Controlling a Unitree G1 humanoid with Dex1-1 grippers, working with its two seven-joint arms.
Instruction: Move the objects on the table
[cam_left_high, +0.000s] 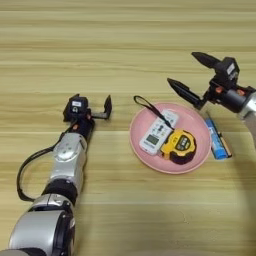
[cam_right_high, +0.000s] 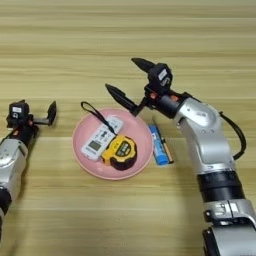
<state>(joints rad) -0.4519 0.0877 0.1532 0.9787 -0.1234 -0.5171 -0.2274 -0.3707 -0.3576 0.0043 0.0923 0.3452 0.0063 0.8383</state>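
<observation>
Left eye view: light-brown plank table (cam_left_high: 125, 40) under pink plate (cam_left_high: 150, 162).

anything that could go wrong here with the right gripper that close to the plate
Two risks, as judgement. The right gripper is open, its lower finger over the far rim of the pink plate; coming down, it might tip or push the plate. The tape measure lies against the white remote, so grabbing one could drag the other. The blue tube lies beside the plate and might roll if bumped. The left gripper sits open, apart.
</observation>
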